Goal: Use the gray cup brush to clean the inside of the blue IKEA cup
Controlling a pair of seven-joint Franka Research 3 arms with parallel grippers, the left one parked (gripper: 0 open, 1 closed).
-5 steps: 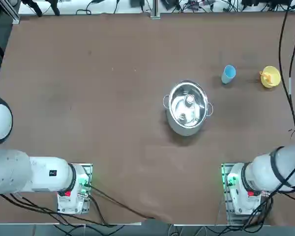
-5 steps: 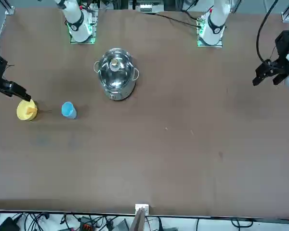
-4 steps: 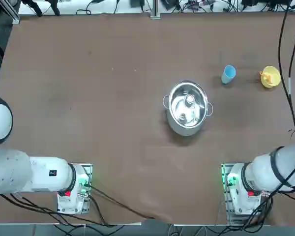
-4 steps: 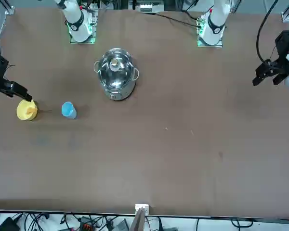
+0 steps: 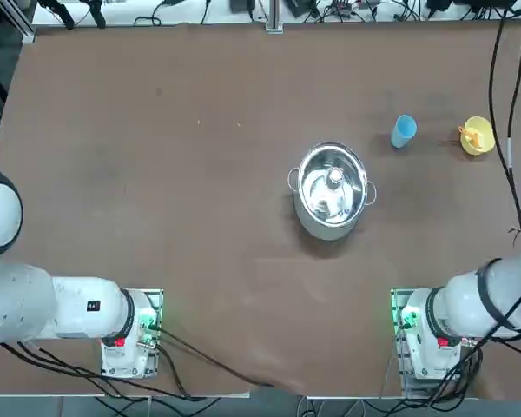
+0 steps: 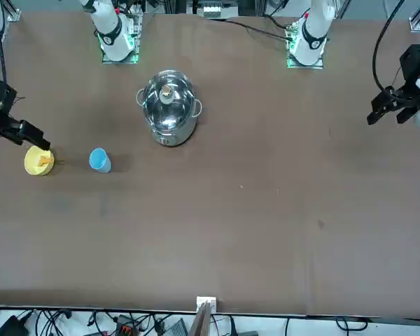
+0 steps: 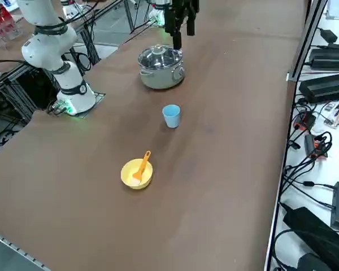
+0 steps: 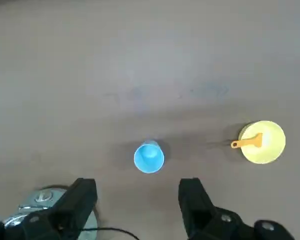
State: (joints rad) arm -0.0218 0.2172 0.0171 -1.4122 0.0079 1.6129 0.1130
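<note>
- Right claw [image 8: 139, 197] hangs high over the counter [image 5: 200, 217], fingers [image 8: 80, 197] wide apart, gripping nothing; in the front view it sits at the picture's left edge [image 6: 35, 136], just above the yellow cup.
- Blue IKEA cup [image 5: 404, 130] stands upright on the counter, mouth up, at the robot's right, beyond the steel pot [image 5: 332, 191]. Also seen at [image 7: 171, 116], [image 8: 149, 157], [image 6: 99, 159].
- Gray cup brush [image 7: 142, 165] shows as an orange stick, leaning in the yellow cup [image 7: 137, 174] with its handle over the rim. Gray part not discernible.
- Yellow cup [image 5: 478, 136] sits to the right of the blue cup, apart from it.
- Steel pot is lidded, near counter centre, well apart from both cups.
</note>
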